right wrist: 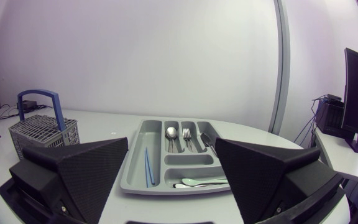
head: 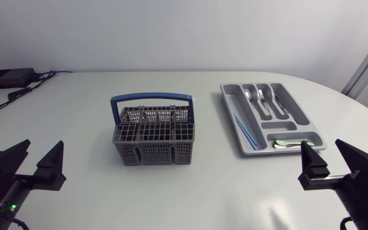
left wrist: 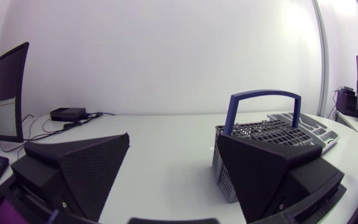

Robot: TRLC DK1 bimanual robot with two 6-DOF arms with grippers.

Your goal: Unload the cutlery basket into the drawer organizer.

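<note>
The cutlery basket (head: 153, 137) is standing midway on the table (head: 75, 108). Left of it your left gripper (head: 41, 148) is hovering, jaws wide apart — holding nothing. Right of it the drawer organizer (head: 297, 110) is carrying some cutlery (head: 264, 102); beside that your right gripper (head: 323, 148) is gaping empty too.

Your left gripper (head: 42, 147) sits level, its two fingers spread wide and pointing forward. Well apart to its right, your right gripper (head: 322, 145) holds the same pose, fingers just as wide.
</note>
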